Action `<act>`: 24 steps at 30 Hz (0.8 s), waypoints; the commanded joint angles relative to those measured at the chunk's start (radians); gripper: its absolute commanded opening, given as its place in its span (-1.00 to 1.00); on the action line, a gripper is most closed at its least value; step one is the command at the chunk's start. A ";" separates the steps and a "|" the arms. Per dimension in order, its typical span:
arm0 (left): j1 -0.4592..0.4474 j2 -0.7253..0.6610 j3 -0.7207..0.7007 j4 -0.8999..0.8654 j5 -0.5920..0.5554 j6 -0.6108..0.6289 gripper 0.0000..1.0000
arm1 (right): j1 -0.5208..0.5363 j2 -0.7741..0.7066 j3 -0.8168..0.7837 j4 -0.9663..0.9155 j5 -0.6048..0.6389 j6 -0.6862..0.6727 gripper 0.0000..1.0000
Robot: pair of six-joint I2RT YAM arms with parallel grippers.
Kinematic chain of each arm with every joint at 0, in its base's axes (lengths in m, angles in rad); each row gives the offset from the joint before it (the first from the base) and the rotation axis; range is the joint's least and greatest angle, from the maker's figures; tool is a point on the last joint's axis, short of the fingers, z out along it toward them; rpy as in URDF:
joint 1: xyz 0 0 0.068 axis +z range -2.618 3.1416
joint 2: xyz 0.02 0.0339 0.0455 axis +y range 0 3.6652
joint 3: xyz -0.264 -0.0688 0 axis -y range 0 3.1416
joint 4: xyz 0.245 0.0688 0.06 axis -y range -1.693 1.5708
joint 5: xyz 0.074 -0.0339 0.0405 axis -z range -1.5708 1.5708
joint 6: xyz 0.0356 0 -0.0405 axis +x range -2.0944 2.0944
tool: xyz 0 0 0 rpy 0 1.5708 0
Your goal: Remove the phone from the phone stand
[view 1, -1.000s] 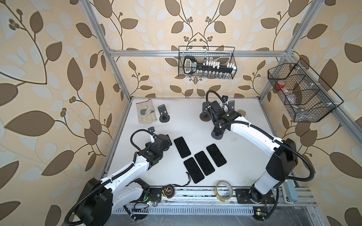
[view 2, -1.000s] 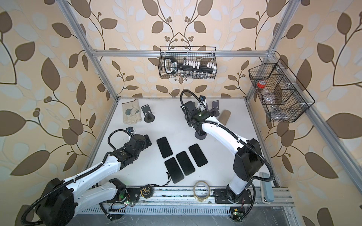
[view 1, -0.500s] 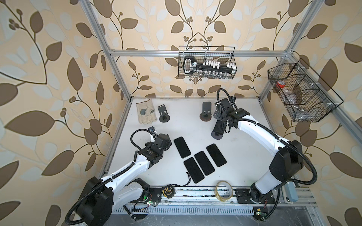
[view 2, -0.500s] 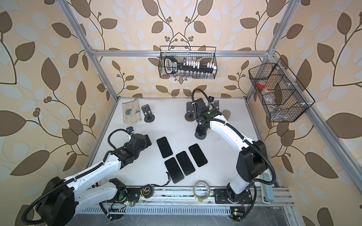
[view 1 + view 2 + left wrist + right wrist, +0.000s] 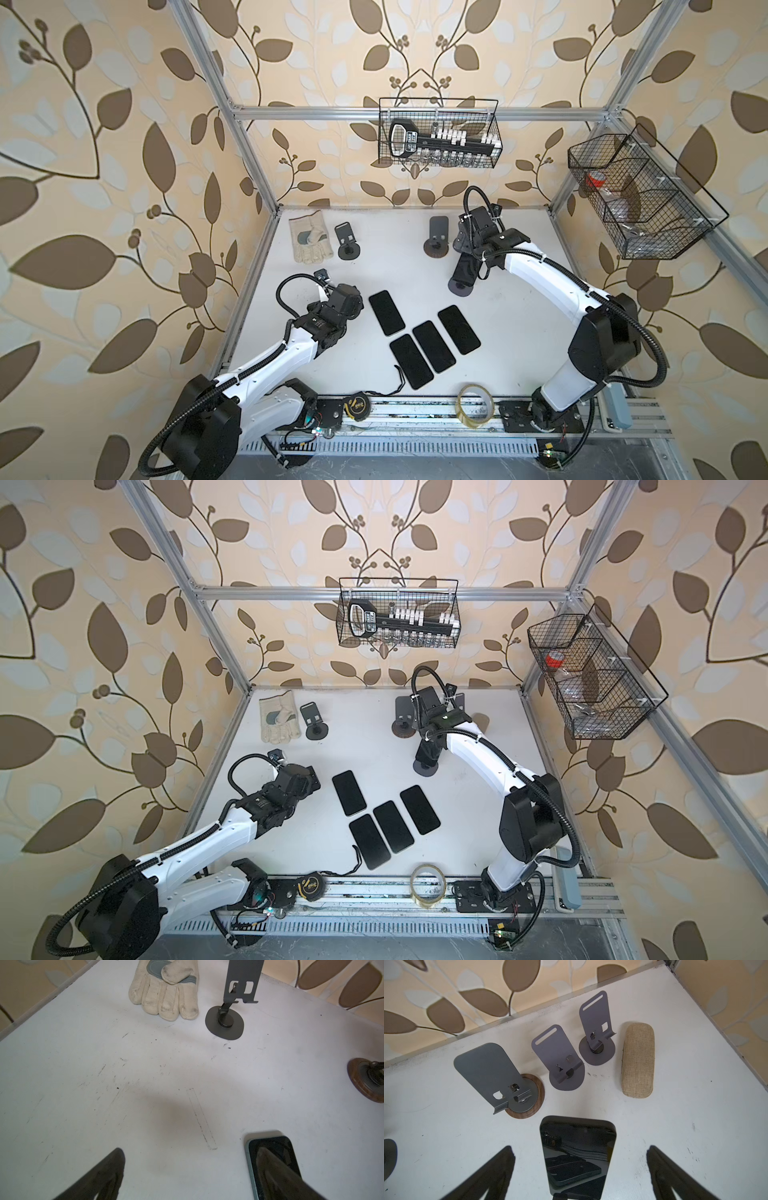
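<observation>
Right end effector [image 5: 580,1147] swung over the one propped phone [image 5: 577,1134], spread wide like left end effector [image 5: 191,1150]; four phones [image 5: 428,347] lie flat.

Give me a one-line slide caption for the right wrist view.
Open right gripper lined up on the propped phone, untouched; three empty stands and a fabric case beyond.

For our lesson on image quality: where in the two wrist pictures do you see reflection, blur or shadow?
Right wrist view: the phone mirrors its surroundings; the claw fingers are blurred. Left wrist view: a soft shadow lies on the table.
</observation>
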 commanded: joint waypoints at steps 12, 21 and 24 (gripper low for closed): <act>-0.008 0.000 0.042 -0.009 -0.038 -0.002 0.98 | -0.013 0.084 -0.009 0.022 -0.029 -0.012 1.00; -0.008 0.005 0.046 -0.009 -0.038 0.000 0.98 | -0.024 0.097 -0.030 0.048 -0.024 -0.016 1.00; -0.007 0.007 0.046 -0.014 -0.041 0.000 0.98 | -0.025 0.105 -0.035 0.056 -0.029 -0.016 1.00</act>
